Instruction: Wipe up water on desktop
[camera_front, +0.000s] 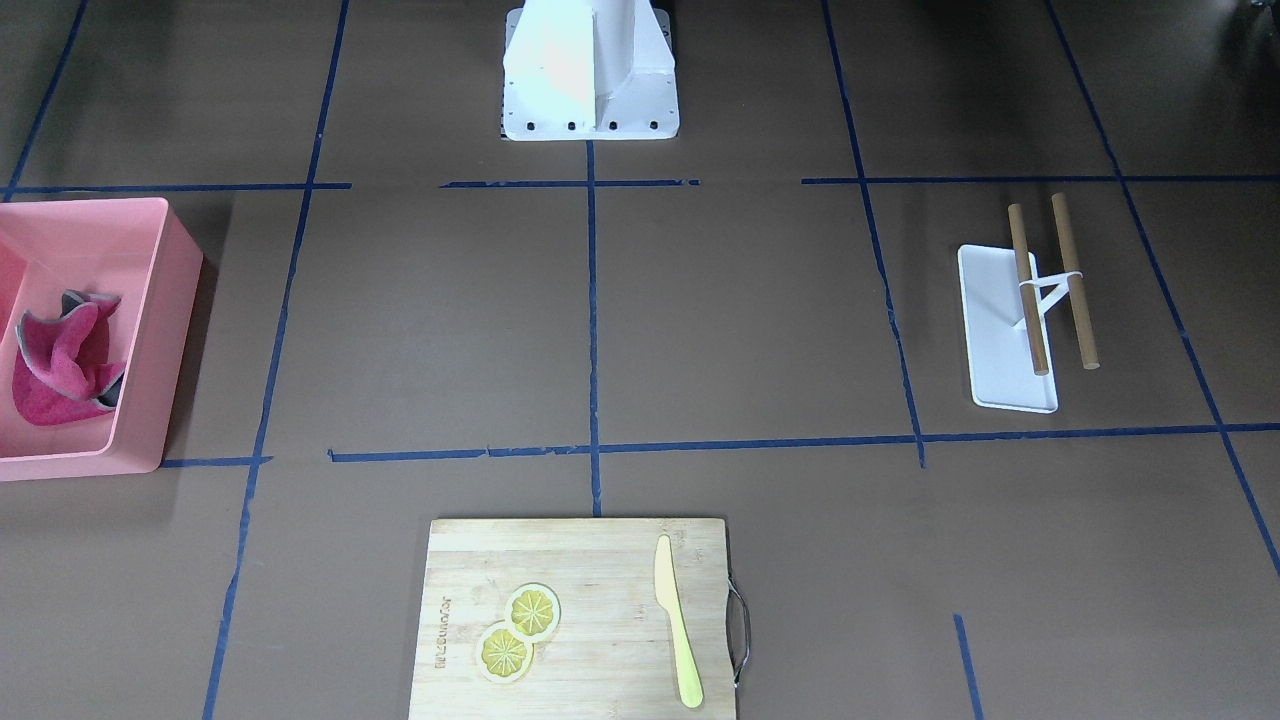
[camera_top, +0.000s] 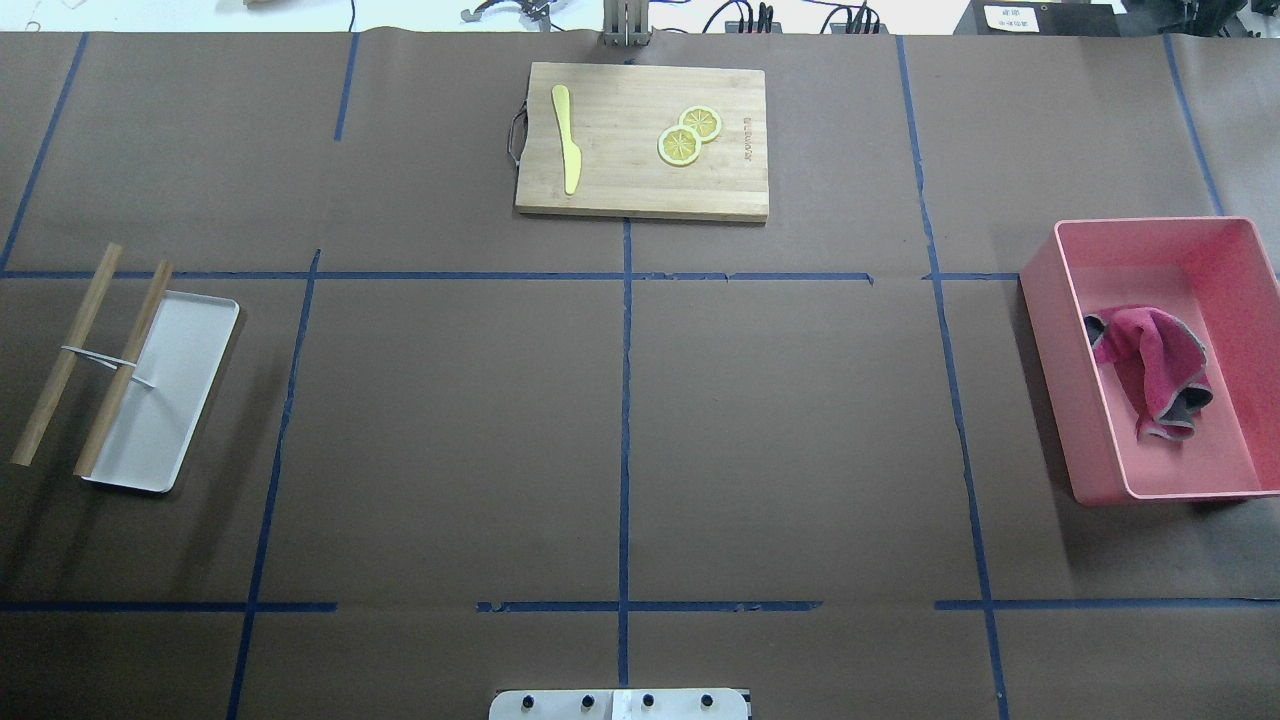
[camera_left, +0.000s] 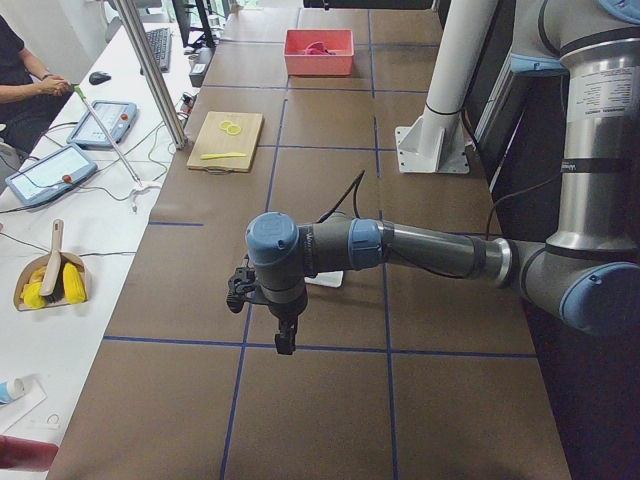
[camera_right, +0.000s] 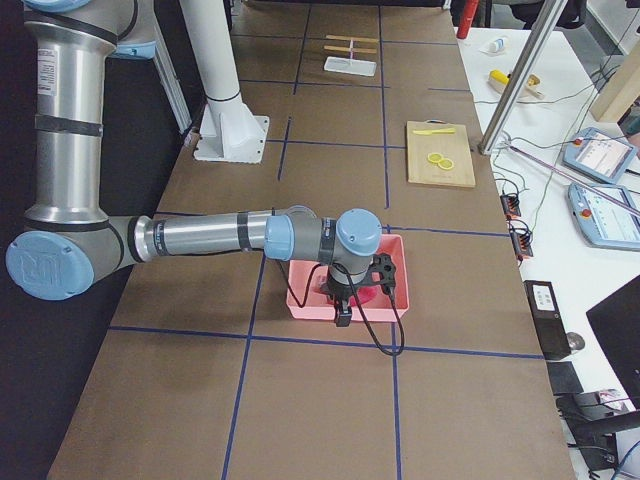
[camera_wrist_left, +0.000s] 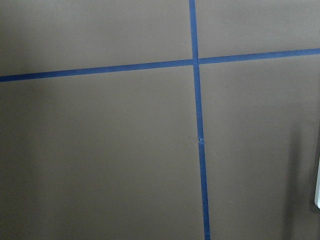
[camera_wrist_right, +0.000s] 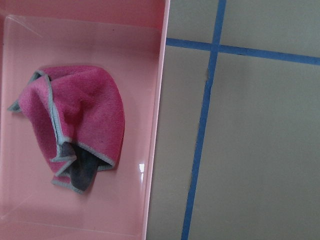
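The brown desktop (camera_top: 450, 430) is crossed by blue tape lines; I see no water on it. A crumpled pink cloth (camera_top: 1150, 365) with grey edging lies in a pink bin (camera_top: 1045, 370) at the right; the right wrist view shows the cloth (camera_wrist_right: 75, 120) from above. My right gripper (camera_right: 343, 318) shows only in the exterior right view, hanging over the bin's near edge; I cannot tell whether it is open. My left gripper (camera_left: 285, 342) shows only in the exterior left view, pointing down above bare desktop; I cannot tell its state either.
A bamboo cutting board (camera_top: 640, 180) at the far middle holds two lemon slices (camera_top: 688, 135) and a yellow knife (camera_top: 566, 140). A white tray (camera_top: 175, 400) with two wooden sticks (camera_top: 65, 355) lies at the left. The robot's white base (camera_front: 590, 75) stands at the near edge.
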